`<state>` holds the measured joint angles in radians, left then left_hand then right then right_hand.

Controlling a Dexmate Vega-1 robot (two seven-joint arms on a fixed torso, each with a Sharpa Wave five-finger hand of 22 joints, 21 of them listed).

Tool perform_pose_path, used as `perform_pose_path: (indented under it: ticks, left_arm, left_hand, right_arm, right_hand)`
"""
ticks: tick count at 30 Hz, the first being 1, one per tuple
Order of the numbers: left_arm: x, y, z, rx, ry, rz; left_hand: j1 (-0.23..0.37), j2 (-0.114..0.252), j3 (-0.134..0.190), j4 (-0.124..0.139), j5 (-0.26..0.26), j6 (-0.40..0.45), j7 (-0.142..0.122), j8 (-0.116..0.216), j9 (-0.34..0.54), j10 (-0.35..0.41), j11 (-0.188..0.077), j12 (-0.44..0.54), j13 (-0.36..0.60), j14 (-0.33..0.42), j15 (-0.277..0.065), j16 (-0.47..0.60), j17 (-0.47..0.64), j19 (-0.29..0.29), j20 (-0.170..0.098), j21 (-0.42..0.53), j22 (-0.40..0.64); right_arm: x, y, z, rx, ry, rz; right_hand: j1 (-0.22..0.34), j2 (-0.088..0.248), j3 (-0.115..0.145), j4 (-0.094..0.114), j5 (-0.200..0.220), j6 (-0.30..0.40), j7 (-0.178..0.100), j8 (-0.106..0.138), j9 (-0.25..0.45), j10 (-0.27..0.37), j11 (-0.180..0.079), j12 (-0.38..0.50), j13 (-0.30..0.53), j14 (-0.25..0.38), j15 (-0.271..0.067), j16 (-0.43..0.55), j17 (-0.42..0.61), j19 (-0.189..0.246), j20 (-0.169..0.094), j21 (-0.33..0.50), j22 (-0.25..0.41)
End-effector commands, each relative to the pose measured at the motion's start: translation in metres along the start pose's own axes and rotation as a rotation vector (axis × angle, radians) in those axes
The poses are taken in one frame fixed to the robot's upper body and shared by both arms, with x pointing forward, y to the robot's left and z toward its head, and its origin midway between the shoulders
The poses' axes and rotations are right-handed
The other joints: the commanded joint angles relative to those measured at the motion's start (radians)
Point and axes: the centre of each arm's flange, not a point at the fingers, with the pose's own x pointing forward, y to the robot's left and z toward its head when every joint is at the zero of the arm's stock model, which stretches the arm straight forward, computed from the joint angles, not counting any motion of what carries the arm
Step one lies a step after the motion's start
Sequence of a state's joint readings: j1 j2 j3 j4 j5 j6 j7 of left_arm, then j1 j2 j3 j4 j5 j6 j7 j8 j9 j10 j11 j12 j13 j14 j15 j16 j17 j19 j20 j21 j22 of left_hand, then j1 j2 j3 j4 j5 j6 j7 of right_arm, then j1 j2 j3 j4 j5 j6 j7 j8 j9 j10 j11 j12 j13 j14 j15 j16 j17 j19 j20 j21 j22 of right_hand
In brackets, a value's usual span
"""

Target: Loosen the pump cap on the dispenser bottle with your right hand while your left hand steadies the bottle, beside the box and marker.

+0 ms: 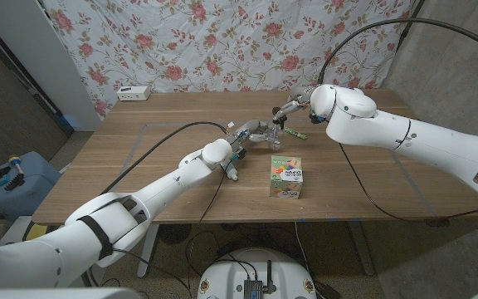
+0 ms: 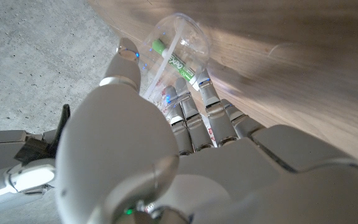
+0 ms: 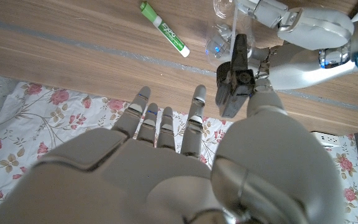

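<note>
My left hand (image 1: 246, 137) grips a clear dispenser bottle (image 1: 270, 138) near the middle of the table (image 1: 139, 158). In the left wrist view its fingers (image 2: 191, 118) wrap the bottle (image 2: 185, 34), whose dip tube shows through the plastic. My right hand (image 1: 292, 108) hovers just behind and above the bottle. In the right wrist view that hand (image 3: 185, 168) has its fingers spread, and its thumb lies beside the black pump cap (image 3: 234, 78); nothing is clasped. A green marker (image 1: 295, 134) (image 3: 163, 28) lies right of the bottle. The colourful box (image 1: 287, 176) stands nearer the front edge.
A white power strip (image 1: 134, 93) sits at the table's back left. A black cable (image 1: 181, 131) runs along my left arm, another hangs by my right arm. A floral curtain (image 1: 222, 41) hangs behind the table. A blue container (image 1: 11, 178) stands on the floor at left.
</note>
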<state>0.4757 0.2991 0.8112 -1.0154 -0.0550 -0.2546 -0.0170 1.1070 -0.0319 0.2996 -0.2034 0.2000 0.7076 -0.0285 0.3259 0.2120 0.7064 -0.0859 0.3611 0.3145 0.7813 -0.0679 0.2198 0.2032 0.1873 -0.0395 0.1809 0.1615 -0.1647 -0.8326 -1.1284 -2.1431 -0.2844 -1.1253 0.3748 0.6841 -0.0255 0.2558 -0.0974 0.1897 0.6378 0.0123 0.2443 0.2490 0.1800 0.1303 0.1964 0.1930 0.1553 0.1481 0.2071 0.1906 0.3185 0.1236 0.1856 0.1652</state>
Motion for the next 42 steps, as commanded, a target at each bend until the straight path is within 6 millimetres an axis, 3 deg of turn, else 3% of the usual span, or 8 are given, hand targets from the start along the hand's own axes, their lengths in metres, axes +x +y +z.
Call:
perform_pose_path:
  ticks: [1, 7, 16, 38, 42]
  left_arm:
    - [-0.0016, -0.0037, 0.0006, -0.004, -0.006, -0.002]
    - [-0.002, -0.0039, 0.0004, -0.004, -0.007, -0.001]
    - [-0.0016, -0.0032, 0.0005, -0.004, -0.008, -0.003]
    - [0.0005, -0.0026, 0.0001, -0.005, -0.004, -0.007]
    - [0.0, -0.003, -0.0001, -0.004, -0.003, -0.008]
  left_hand:
    - [-0.041, 0.129, 0.063, 0.052, 0.005, 0.069, -0.011, 0.008, 0.004, 0.056, -0.051, 0.006, 0.167, 0.028, -0.095, 0.004, 0.003, 0.0, -0.094, 0.0, 0.002]
    - [-0.041, 0.128, 0.064, 0.051, 0.005, 0.071, -0.01, 0.008, 0.004, 0.057, -0.05, 0.006, 0.168, 0.027, -0.095, 0.003, 0.002, 0.0, -0.095, 0.001, 0.002]
    - [-0.044, 0.128, 0.065, 0.053, 0.005, 0.07, -0.009, 0.008, 0.004, 0.058, -0.051, 0.005, 0.17, 0.028, -0.095, 0.003, 0.001, 0.0, -0.095, 0.001, 0.002]
    - [-0.046, 0.128, 0.068, 0.052, 0.005, 0.07, -0.009, 0.006, 0.004, 0.058, -0.05, 0.002, 0.173, 0.028, -0.095, 0.002, 0.001, 0.0, -0.094, 0.001, 0.002]
    - [-0.046, 0.128, 0.069, 0.051, 0.005, 0.07, -0.01, 0.006, 0.004, 0.058, -0.051, 0.001, 0.174, 0.028, -0.094, 0.001, 0.0, 0.0, -0.094, 0.001, 0.002]
  right_arm:
    - [-0.0001, 0.0012, -0.0016, -0.001, 0.006, -0.009]
    - [0.0, 0.0007, -0.0019, -0.003, 0.001, -0.018]
    - [0.0011, -0.0009, -0.0019, -0.001, -0.004, -0.03]
    - [0.0061, 0.0011, -0.0077, 0.02, 0.001, -0.075]
    - [0.0061, 0.0017, -0.0085, 0.025, 0.0, -0.088]
  right_hand:
    - [0.027, 0.003, 0.01, -0.017, 0.004, 0.007, -0.013, 0.009, 0.004, 0.004, -0.001, 0.0, 0.004, 0.004, -0.006, -0.002, 0.002, 0.007, -0.003, 0.003, 0.002]
    - [0.072, 0.021, 0.035, -0.042, 0.003, 0.021, -0.03, 0.018, 0.008, 0.011, -0.006, 0.002, 0.005, 0.011, -0.017, -0.001, 0.002, 0.014, -0.009, 0.005, 0.002]
    - [0.117, 0.043, 0.062, -0.062, 0.002, 0.04, -0.061, 0.029, 0.012, 0.018, -0.019, 0.003, 0.005, 0.021, -0.028, 0.001, 0.002, 0.023, -0.015, 0.006, 0.002]
    - [0.212, 0.088, 0.114, -0.078, 0.0, 0.112, -0.127, 0.055, 0.006, 0.055, -0.059, 0.01, 0.005, 0.057, -0.071, 0.01, 0.002, 0.049, -0.037, 0.008, 0.002]
    - [0.238, 0.095, 0.126, -0.081, -0.001, 0.13, -0.153, 0.061, 0.003, 0.064, -0.069, 0.011, 0.005, 0.062, -0.085, 0.01, 0.002, 0.055, -0.043, 0.008, 0.001]
